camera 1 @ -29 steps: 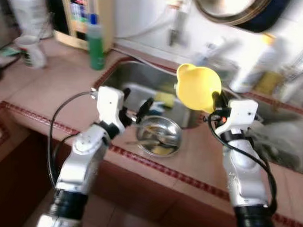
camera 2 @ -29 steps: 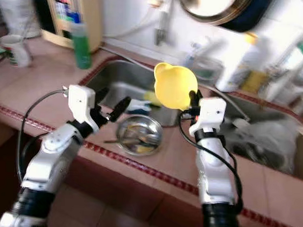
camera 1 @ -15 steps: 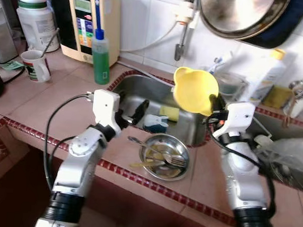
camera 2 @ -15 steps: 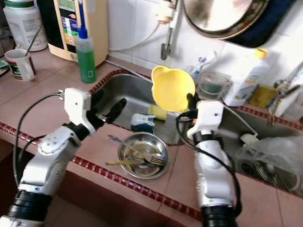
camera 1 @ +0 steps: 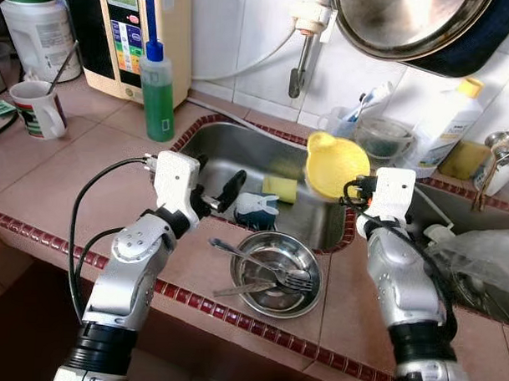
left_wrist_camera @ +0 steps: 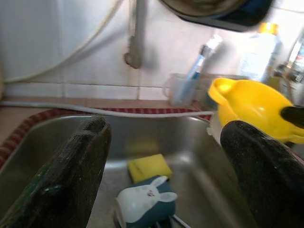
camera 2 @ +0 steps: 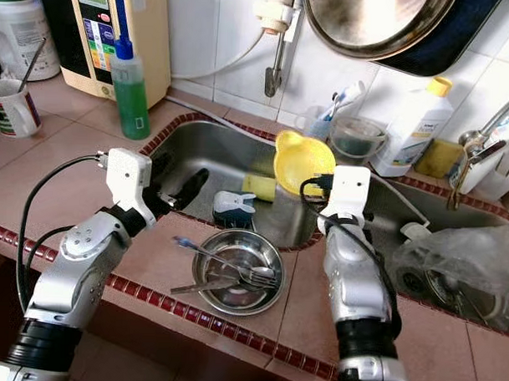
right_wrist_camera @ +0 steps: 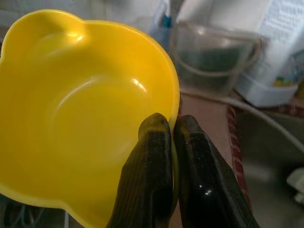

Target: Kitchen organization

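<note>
R gripper (right_wrist_camera: 170, 142) has its two black fingers pinched together on the rim of a yellow plastic bowl w/ a pour spout (camera 1: 335, 164), held tilted in the air over the right end of the stainless steel sink (camera 1: 231, 152). L gripper (camera 1: 217, 192) spread wide, nothing in it, hovering over the sink's front edge.

In the sink: yellow sponge (camera 1: 280, 188) and a teal cup w/ a white rabbit face (camera 1: 255, 211). On the pink tiled counter (camera 1: 63, 171) in front sits a round steel bowl (camera 1: 278, 275) w/ a fork and other cutlery inside.

Writing: none legible. The cream wall-side appliance (camera 1: 147, 28) has coloured label panels, too small to read; same for the white bottle w/ yellow cap (camera 1: 447, 122). Green soap bottle w/ blue cap (camera 1: 158, 87) stands by the appliance.

L wrist view picks out the rabbit face clearly; R wrist view gives the bowl's empty inside and a clear plastic container (right_wrist_camera: 216, 59) behind it.
</note>
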